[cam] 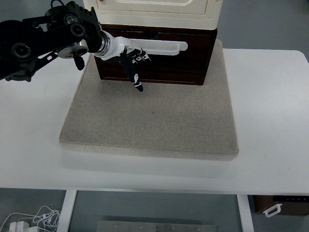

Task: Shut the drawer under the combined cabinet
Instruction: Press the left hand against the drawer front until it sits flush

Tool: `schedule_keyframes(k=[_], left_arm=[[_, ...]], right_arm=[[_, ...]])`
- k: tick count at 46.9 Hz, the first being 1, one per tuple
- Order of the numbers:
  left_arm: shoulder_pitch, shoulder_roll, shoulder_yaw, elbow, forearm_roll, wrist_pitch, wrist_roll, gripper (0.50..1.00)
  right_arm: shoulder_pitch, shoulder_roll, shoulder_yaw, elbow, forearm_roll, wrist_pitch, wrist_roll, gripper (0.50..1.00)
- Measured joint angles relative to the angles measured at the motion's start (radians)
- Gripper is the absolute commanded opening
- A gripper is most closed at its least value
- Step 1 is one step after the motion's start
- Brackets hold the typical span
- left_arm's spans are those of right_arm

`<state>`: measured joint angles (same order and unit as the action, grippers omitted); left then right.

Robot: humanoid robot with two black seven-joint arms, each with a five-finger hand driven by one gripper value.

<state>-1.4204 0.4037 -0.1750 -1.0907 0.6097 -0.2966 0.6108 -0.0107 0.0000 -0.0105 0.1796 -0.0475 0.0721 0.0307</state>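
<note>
Left hand (133, 60): enters from the picture's left on a black, jointed arm (43, 34) with a white wrist cuff. Fingers extended and slightly spread, gripping nothing. One dark finger (135, 79) angles down past the lower edge of the drawer front; the knuckles lie against the front face.

Drawer (154, 55): directly behind the hand, dark brown wood, smooth rectangular face, a long pale rounded bar handle (164, 46) running off to the hand's right. Whether the drawer sits fully flush, cannot tell.

Cabinet (157, 12): above the hand, cream plastic, rounded corners, stacked on the wooden unit.

Mat (154, 125): below the hand, beige, coarse felt-like, square with soft edges, lying on a smooth white table (270, 145).
</note>
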Motion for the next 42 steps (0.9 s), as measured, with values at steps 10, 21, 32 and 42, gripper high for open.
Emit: schedule_keyframes(k=[10, 21, 32, 42], left_arm=[[0.002, 0.001, -0.016, -0.005, -0.001, 0.001, 0.000, 0.986], [0.011, 0.002, -0.049, -0.032, -0.019, -0.045, 0.000, 0.996], [0.072, -0.003, -0.195, -0.079, -0.040, -0.209, -0.010, 0.996], [0.077, -0.011, -0.302, -0.085, -0.089, -0.217, -0.135, 0.996]], right_arm=[[0.000, 0.000, 0.000, 0.000, 0.000, 0.000, 0.000, 0.952], [0.000, 0.000, 0.000, 0.000, 0.000, 0.000, 0.000, 0.952], [0.000, 0.000, 0.000, 0.000, 0.000, 0.000, 0.000, 0.952], [0.000, 0.000, 0.000, 0.000, 0.000, 0.000, 0.000, 0.952]])
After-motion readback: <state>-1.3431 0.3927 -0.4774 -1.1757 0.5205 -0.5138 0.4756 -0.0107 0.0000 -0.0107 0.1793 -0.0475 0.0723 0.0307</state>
